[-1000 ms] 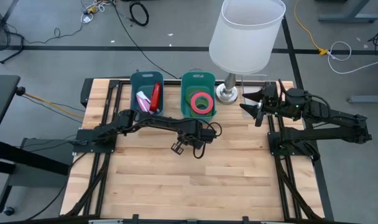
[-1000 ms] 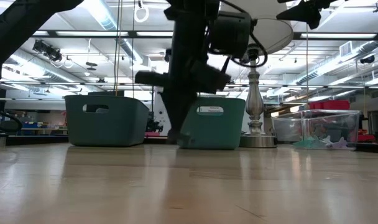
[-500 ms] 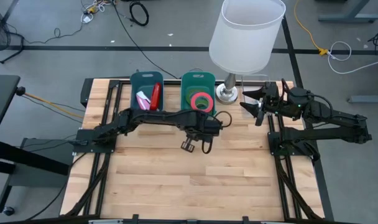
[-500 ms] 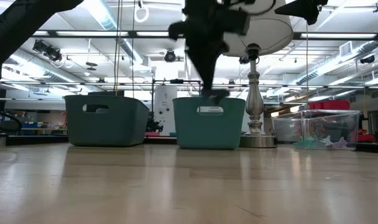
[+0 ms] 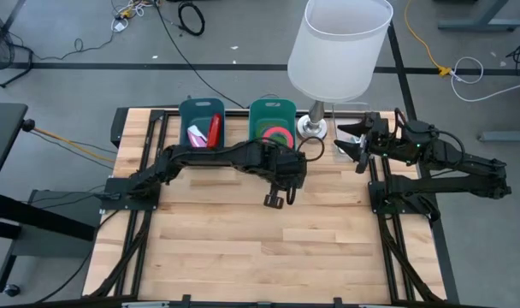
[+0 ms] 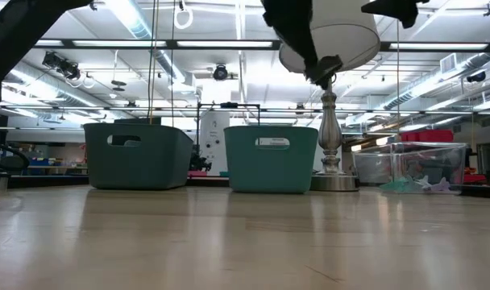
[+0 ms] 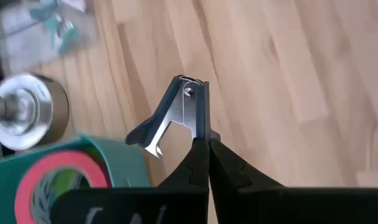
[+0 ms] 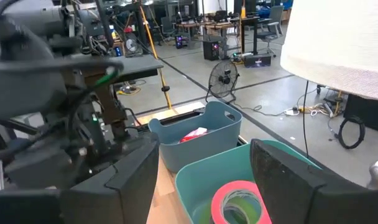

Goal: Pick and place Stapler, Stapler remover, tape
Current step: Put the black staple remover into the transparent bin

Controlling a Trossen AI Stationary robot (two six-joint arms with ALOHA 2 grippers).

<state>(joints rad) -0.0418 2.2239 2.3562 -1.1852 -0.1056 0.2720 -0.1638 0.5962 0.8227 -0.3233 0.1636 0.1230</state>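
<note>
My left gripper [image 5: 274,200] hangs high over the table, just in front of the green bin [image 5: 273,120], and is shut on a dark blue and metal staple remover [image 7: 176,112]. In the low view it shows up by the lamp stem [image 6: 321,68]. A pink tape roll [image 5: 278,138] lies in the green bin. A red stapler [image 5: 214,130] lies in the blue bin [image 5: 200,115]. My right gripper [image 5: 350,141] waits open near the lamp base [image 5: 311,128], above the table's far right part. My left gripper pinches the staple remover between its two fingertips [image 7: 207,149], on the end of one of its arms [image 7: 200,127]. The hinge with its rivet [image 7: 188,91] points away from the fingers and the other arm with its claw [image 7: 153,144] splays out sideways. The remover is lifted clear of the table.
A lamp with a wide white shade [image 5: 345,43] overhangs the far right of the table. A clear box [image 6: 406,169] sits to the right of the lamp base. The two bins stand side by side at the far edge; bare wood [image 5: 268,248] lies toward the near edge.
My left gripper has risen from near the table top to well above the bins' height. It has also moved toward the table's right, carrying the staple remover with it, and stayed shut.
</note>
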